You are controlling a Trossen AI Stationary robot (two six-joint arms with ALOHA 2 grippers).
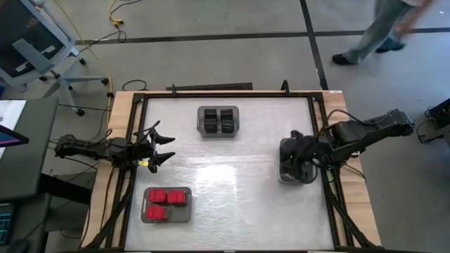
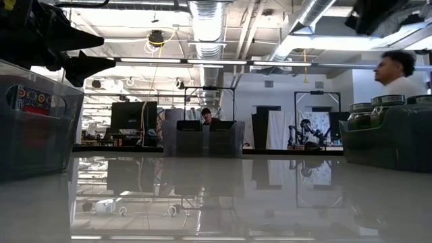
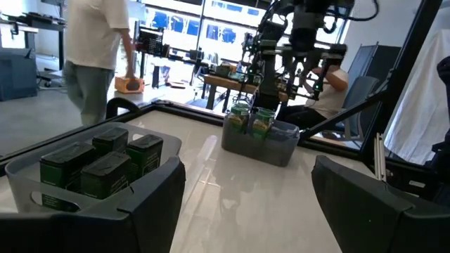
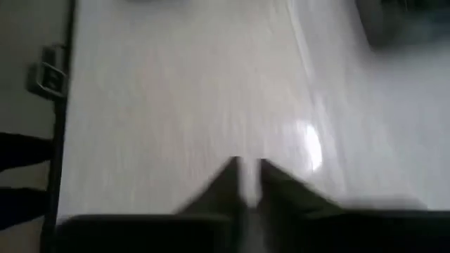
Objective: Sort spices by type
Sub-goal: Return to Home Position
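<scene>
Three grey trays stand on the white table. Red boxes (image 1: pixel 166 202) sit in the tray (image 1: pixel 184 214) at the near left. Black cubes (image 1: pixel 219 119) sit in the tray (image 1: pixel 219 133) at the far middle, also seen in the left wrist view (image 3: pixel 98 165). Green-lidded jars (image 3: pixel 253 119) stand in the tray (image 3: pixel 264 147) at the right. My right gripper (image 1: pixel 294 151) hangs above that tray, tipped down, its fingers (image 4: pixel 232 176) close together with nothing between them. My left gripper (image 1: pixel 165 149) waits open and level at the table's left edge.
The middle of the table (image 1: pixel 232 183) has free room between the trays. Dark frame rails (image 1: pixel 316 105) run along the table's edges. A person (image 1: pixel 380 28) walks on the floor beyond the far edge.
</scene>
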